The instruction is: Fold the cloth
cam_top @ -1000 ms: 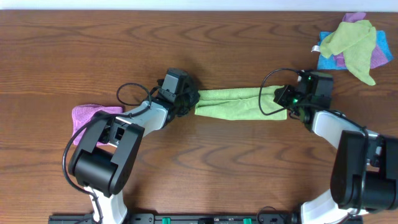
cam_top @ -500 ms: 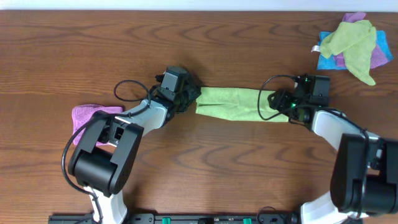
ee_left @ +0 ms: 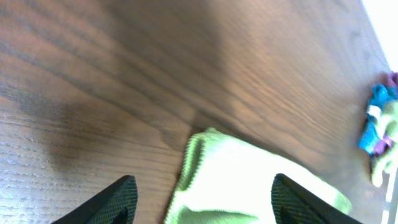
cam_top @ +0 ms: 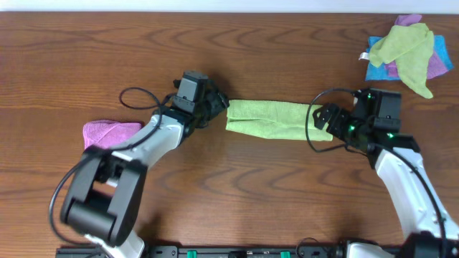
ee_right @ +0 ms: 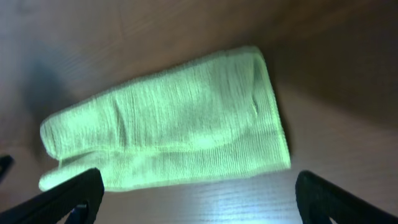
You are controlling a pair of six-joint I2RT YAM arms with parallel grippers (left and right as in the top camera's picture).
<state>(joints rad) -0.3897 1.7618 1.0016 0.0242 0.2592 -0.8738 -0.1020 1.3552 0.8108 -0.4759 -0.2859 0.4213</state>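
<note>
Lime-green cloth point(cam_top: 276, 119) lies folded in a long strip at mid-frame on the desk point(cam_top: 229, 43), with the left gripper point(cam_top: 216, 113) at its left end and the right gripper point(cam_top: 324, 119) at its right end. Left wrist: jaws apart, cloth at lower centre between them. Right wrist: jaws apart, cloth flat across mid-frame, unheld.

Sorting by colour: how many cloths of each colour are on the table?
Green: 2, the folded cloth and a yellower cloth far right
Pink or purple: 2, a pink cloth at the left, a purple cloth far right
Blue: 1, a blue cloth far right
Total: 5
</note>
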